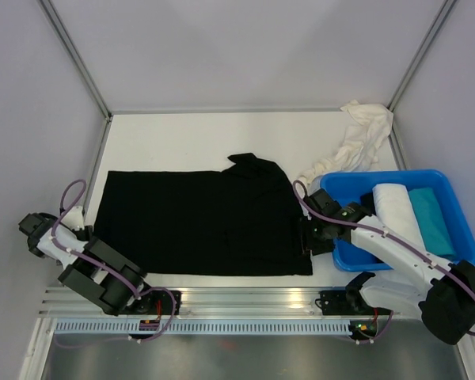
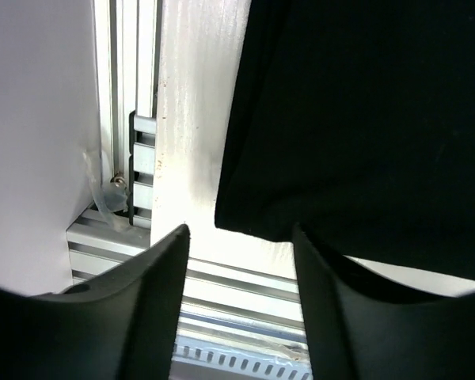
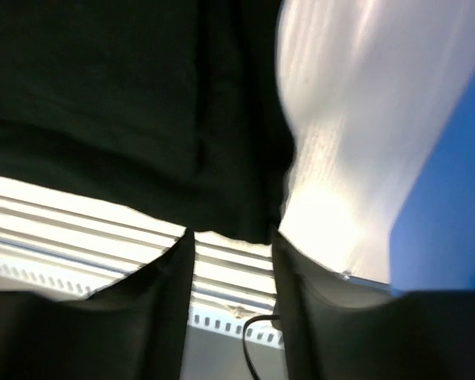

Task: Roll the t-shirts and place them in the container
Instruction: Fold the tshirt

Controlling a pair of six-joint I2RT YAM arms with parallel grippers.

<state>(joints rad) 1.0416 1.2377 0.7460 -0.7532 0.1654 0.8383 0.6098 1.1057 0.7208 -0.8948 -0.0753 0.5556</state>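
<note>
A black t-shirt lies spread flat across the middle of the table. My left gripper sits at its near left corner; in the left wrist view the gripper is open with only table and rail between its fingers, and the black cloth lies just beyond. My right gripper is at the shirt's near right corner. In the right wrist view it stands open, the black hem just past its tips and not pinched. A crumpled white t-shirt lies at the back right.
A blue plastic tub stands at the right, holding a rolled white t-shirt and a teal one. An aluminium rail runs along the near edge. Frame posts and grey walls close in the left, right and back sides.
</note>
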